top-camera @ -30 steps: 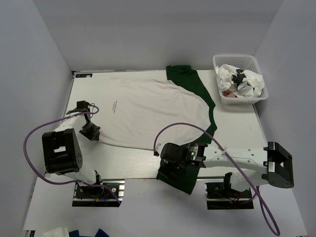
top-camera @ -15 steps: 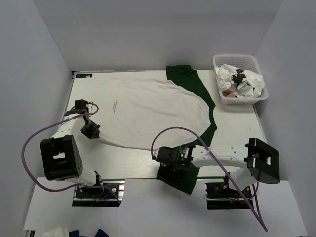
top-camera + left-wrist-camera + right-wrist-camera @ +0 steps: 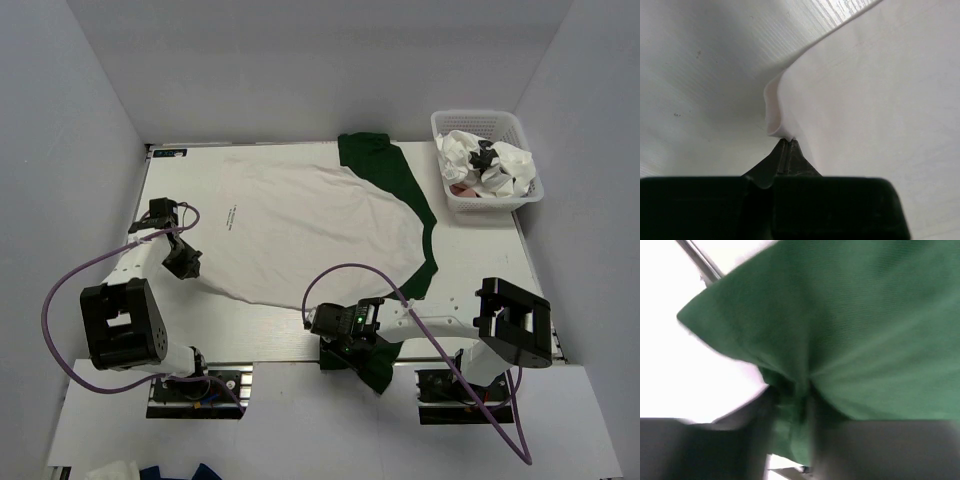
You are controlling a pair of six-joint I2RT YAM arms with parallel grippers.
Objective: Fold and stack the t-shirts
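Note:
A white t-shirt [image 3: 300, 220] lies spread flat over the table. Dark green t-shirt cloth [image 3: 415, 205] runs along its right side, from the back edge down to the front edge, where a flap hangs over. My left gripper [image 3: 183, 262] is at the white shirt's left edge, shut on a curled fold of the white cloth [image 3: 777, 115]; its tips [image 3: 789, 142] are pressed together. My right gripper [image 3: 345, 345] is at the table's front edge. In the blurred right wrist view its jaws [image 3: 795, 390] are closing on a bunch of the green cloth [image 3: 865, 315].
A white lattice basket [image 3: 480, 203] stands at the back right, holding crumpled white t-shirts [image 3: 500, 165], one with black print. Grey walls close in the table on three sides. A purple cable loops over each arm.
My right arm has come down at the front edge, and its gripper is closing on the green cloth. My left gripper has shifted slightly back, still holding the white shirt.

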